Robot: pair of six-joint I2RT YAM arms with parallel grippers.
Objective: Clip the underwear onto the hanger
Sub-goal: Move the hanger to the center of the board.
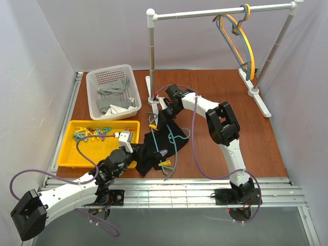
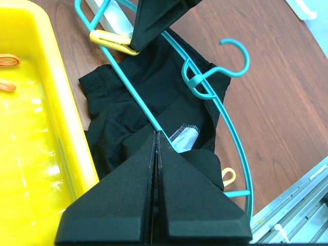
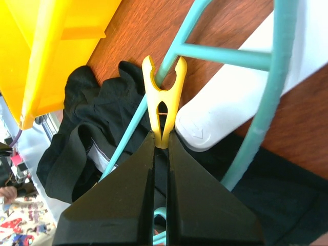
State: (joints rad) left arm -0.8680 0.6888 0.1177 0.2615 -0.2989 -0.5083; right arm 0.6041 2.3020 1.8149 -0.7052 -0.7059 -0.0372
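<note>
From above, the underwear (image 1: 156, 146) lay crumpled on the counter near the middle of its near edge, just beside the right end of the yellow tray (image 1: 72, 156). The hanger (image 1: 176, 148) lay flat on top of it, hook toward the right edge. My left jaws were over the left part of the fabric, and my right jaws were at a yellow clip (image 1: 152, 123) on the garment's far end. A second yellow clip (image 1: 165, 163) sat at the hanger's near end. In my left wrist view, the left jaws were pressed together with no gap, their tips over the black cloth beside its white label (image 2: 184, 139). Whether they pinched any fabric I could not tell. In my right wrist view, the right jaws were closed on the tail of the yellow clip. Its forked mouth sat astride a teal bar of the hanger, over the underwear and next to the white rack foot (image 3: 220, 113).
</note>
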